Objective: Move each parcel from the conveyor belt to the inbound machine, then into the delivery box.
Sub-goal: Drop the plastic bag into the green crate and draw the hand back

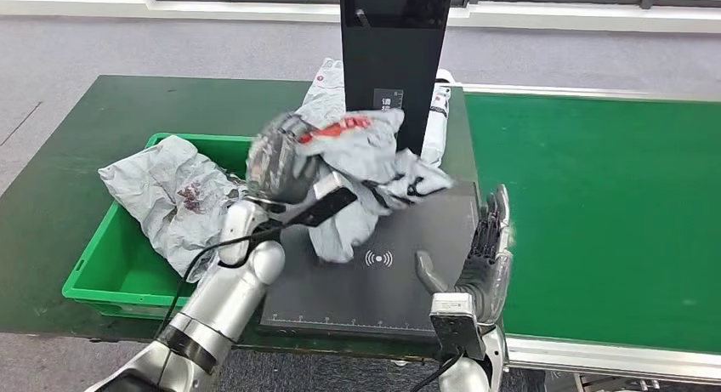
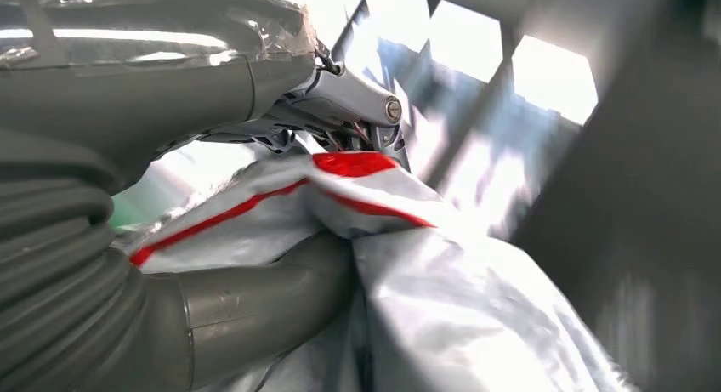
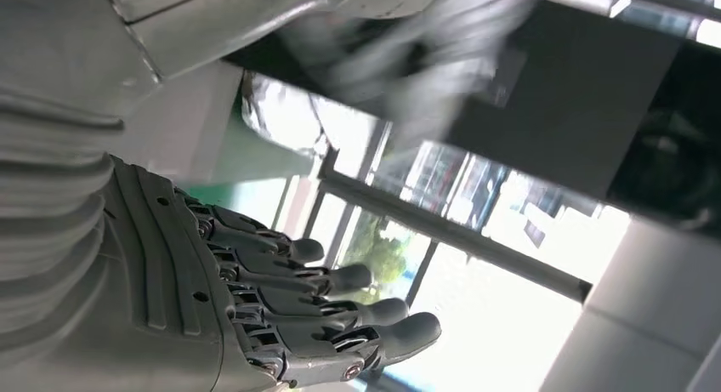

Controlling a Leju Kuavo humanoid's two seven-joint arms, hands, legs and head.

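My left hand [image 1: 281, 158] grips a crumpled grey parcel [image 1: 374, 167] with red markings and holds it lifted over the black inbound machine [image 1: 374, 264]; the picture is blurred there. Close up, the left wrist view has the thumb and fingers of that left hand [image 2: 255, 298] closed around the same grey parcel [image 2: 442, 307] with its red stripe. My right hand [image 1: 483, 256] stands upright at the machine's right edge, fingers straight and apart, holding nothing. The right hand [image 3: 281, 307] appears bare in its wrist view too. Another grey parcel [image 1: 174, 196] lies in the green delivery box [image 1: 102, 277].
The machine's black upright post [image 1: 395, 52] rises behind the held parcel, with one more grey parcel [image 1: 327, 90] beside it. The green conveyor belt [image 1: 595, 205] runs on the right. The box sits on a dark green table [image 1: 68, 137].
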